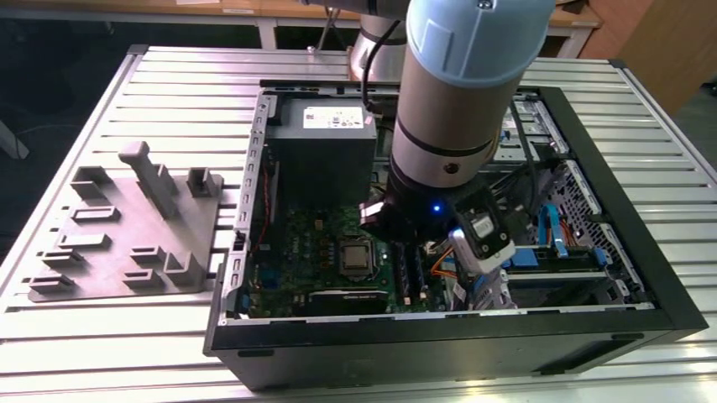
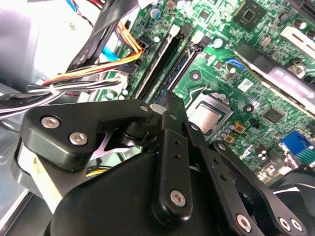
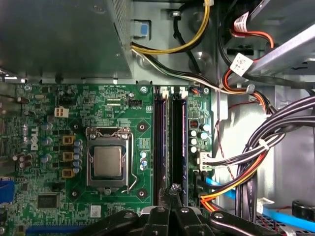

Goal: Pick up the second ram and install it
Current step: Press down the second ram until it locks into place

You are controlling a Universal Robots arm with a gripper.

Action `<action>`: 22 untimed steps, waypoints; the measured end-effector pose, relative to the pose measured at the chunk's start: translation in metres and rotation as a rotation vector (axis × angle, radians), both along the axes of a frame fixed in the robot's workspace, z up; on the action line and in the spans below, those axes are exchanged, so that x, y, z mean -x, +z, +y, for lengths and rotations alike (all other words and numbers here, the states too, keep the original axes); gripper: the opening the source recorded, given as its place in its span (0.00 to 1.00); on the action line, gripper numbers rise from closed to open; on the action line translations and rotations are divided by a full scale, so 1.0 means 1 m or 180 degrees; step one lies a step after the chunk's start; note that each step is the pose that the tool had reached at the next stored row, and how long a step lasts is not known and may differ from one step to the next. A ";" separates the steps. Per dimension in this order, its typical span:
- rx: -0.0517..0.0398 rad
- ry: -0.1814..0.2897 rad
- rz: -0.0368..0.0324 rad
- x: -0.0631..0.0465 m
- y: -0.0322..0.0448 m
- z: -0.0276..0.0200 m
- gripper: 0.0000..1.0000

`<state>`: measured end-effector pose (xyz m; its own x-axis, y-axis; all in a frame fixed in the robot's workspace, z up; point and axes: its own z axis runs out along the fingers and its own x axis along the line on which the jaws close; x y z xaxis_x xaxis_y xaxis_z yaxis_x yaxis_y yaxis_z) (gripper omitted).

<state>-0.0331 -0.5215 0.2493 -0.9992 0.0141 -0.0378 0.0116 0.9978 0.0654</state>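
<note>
— Tool (image 3: 173,189) state?
— Its black fingers (image 2: 170,105) are pressed together with no gap, tips at one end of the slim blue-green ram strip (image 3: 177,142).
— And the strip?
— It stands in its slot on the green motherboard (image 3: 147,98), beside the neighbouring slot (image 3: 158,142), near the silver processor socket (image 3: 108,161), inside the open black computer case (image 1: 448,326) on the ribbed metal table (image 1: 112,336).
</note>
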 end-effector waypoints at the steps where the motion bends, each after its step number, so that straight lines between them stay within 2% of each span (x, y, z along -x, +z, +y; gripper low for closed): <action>1: 0.0000 0.0000 0.0000 0.000 0.0000 -0.0007 0.10; 5: 0.0000 0.0000 0.0000 0.000 0.0000 -0.0040 0.10; 8: -0.0001 0.0000 0.0000 0.000 -0.0015 -0.0045 0.10; 18: 0.0018 0.0000 0.0012 0.000 -0.0183 -0.0045 0.10; 22: 0.0019 0.0000 0.0012 0.000 -0.0202 -0.0045 0.10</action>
<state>-0.0330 -0.5260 0.2291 -0.9993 0.0139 -0.0341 0.0119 0.9982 0.0594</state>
